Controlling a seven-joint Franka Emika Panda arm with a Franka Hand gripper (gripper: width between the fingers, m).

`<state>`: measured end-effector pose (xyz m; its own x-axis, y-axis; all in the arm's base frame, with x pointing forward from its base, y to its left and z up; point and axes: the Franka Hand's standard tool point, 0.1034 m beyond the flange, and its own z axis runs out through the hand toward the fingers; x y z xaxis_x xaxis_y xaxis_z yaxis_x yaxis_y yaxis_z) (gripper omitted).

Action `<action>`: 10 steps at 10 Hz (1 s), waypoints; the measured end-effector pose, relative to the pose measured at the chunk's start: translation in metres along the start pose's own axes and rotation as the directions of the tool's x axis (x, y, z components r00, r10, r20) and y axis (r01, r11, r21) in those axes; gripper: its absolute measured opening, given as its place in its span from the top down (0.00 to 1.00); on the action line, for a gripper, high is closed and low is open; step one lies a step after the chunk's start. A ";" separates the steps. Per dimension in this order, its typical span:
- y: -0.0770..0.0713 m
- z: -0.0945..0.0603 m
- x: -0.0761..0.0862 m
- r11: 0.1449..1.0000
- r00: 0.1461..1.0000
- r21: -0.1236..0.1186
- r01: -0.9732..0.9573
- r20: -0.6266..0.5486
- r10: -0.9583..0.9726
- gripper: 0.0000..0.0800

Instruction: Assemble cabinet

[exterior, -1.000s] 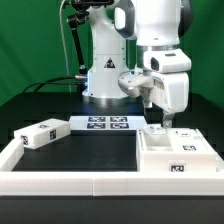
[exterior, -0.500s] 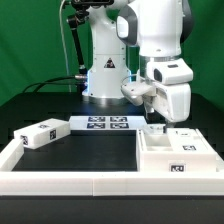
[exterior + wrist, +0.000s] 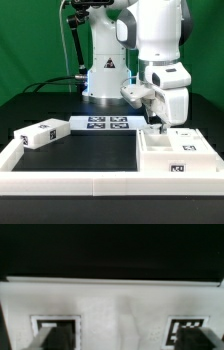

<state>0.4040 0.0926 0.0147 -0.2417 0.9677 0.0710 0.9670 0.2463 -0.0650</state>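
The cabinet body (image 3: 180, 152) is a large white tagged box lying at the exterior view's right. A smaller white tagged block (image 3: 42, 133) lies at the left. My gripper (image 3: 163, 122) hangs low over the far edge of the cabinet body, fingertips close to it. In the wrist view the white cabinet surface (image 3: 120, 303) fills the lower part of the frame, with two tags on it. My gripper (image 3: 125, 339) is open: the two dark fingers (image 3: 55, 337) stand wide apart, with white cabinet surface between them. Nothing is held.
The marker board (image 3: 108, 124) lies flat at the back middle, in front of the robot base. A low white border rail (image 3: 70, 182) runs along the front and left of the black table.
My gripper has come down toward the cabinet body's far edge. The parts have not moved.
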 end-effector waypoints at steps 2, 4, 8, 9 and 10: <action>-0.002 0.003 -0.002 1.000 1.000 0.007 -0.005 -0.002 0.005 0.72; 0.000 0.002 -0.004 1.000 1.000 -0.001 -0.009 -0.002 0.009 0.89; -0.001 0.000 -0.005 1.000 1.000 0.001 -0.031 0.000 0.031 0.91; -0.003 -0.007 -0.008 0.995 0.995 0.008 -0.097 0.012 0.097 0.91; -0.005 -0.014 -0.010 0.990 0.990 0.001 -0.142 0.021 0.142 0.91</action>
<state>0.4026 0.0813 0.0279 -0.1033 0.9939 0.0398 0.9915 0.1060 -0.0755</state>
